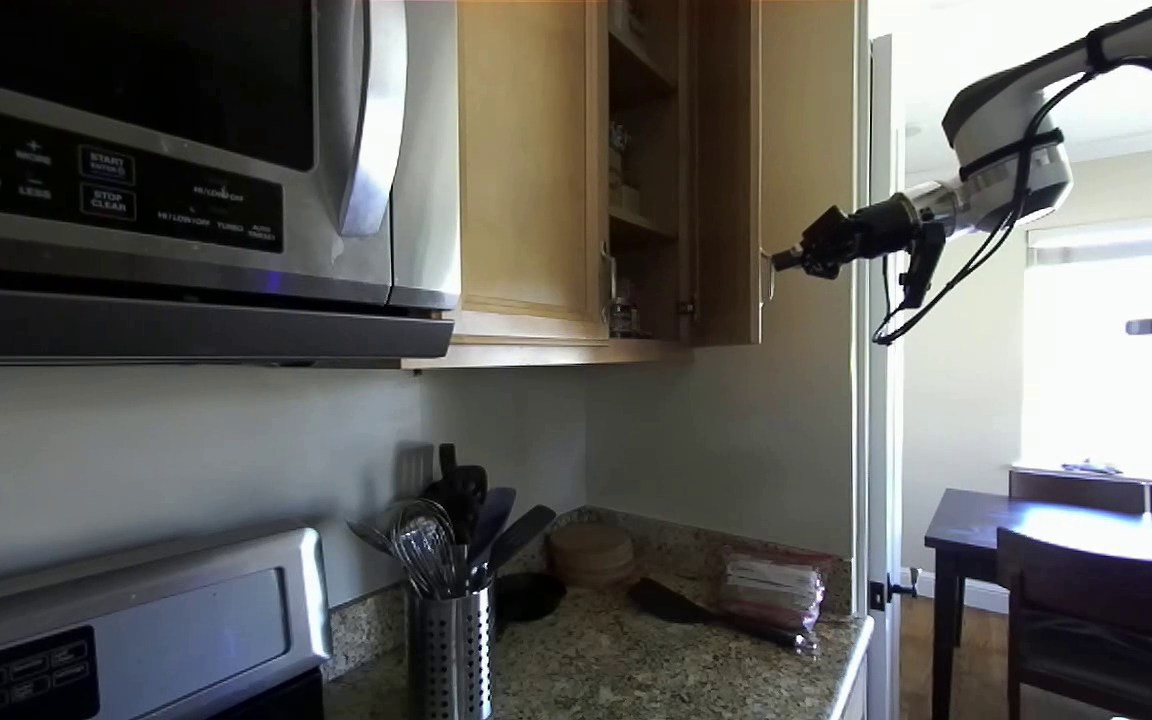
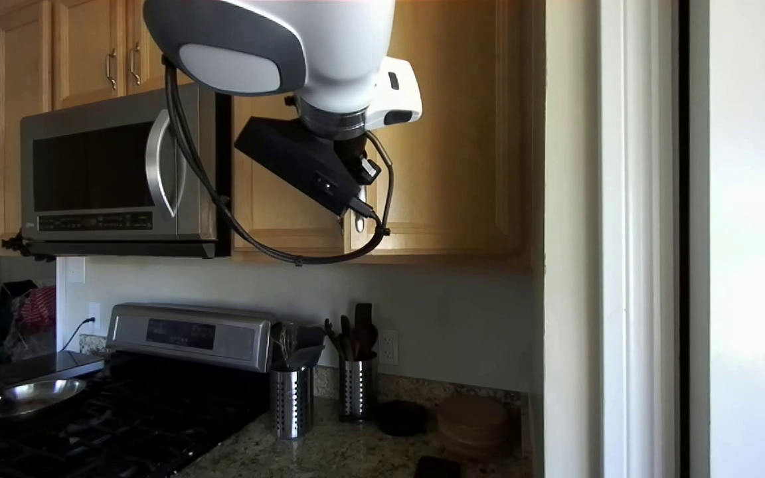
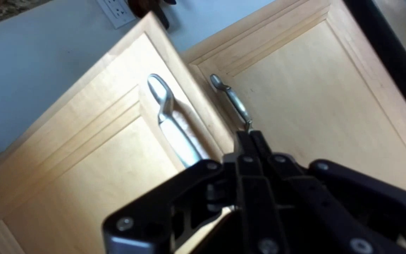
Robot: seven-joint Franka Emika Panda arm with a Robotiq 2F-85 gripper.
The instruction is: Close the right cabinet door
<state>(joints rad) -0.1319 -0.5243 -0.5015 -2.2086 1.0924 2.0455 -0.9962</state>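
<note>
With slim black fingers (image 3: 244, 144) pressed together, push gently beside the silver bar handle (image 3: 178, 140) of the tall, light-maple right cabinet door (image 3: 93, 158), open at nine o'clock in the wrist view; follow its swing until flush.

Open air lies below my pincer (image 3: 250, 135), down toward the counter (image 1: 616, 670); just beside the pincer, the open right cabinet door (image 1: 726, 180) and its handle (image 3: 179, 139) obstruct me, contact unclear.
</note>
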